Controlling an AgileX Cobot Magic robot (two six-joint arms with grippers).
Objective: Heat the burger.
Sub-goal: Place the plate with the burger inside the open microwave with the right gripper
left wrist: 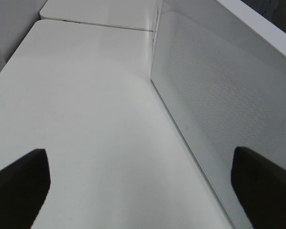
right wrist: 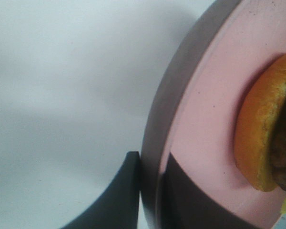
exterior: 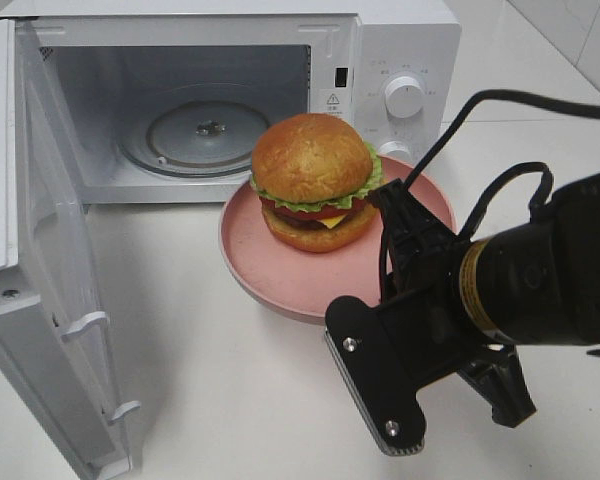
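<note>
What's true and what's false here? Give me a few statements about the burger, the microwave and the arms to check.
1. The burger sits on the pink plate. True.
2. The microwave door stands open. True.
3. The burger is already inside the microwave. False: it is out in front, on the plate.
4. The right tool pinches the plate's rim. True.
5. The left tool is gripping something. False: its jaws stand wide open, holding nothing.

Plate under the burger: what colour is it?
The plate is plain pink, clearest in the exterior high view.
</note>
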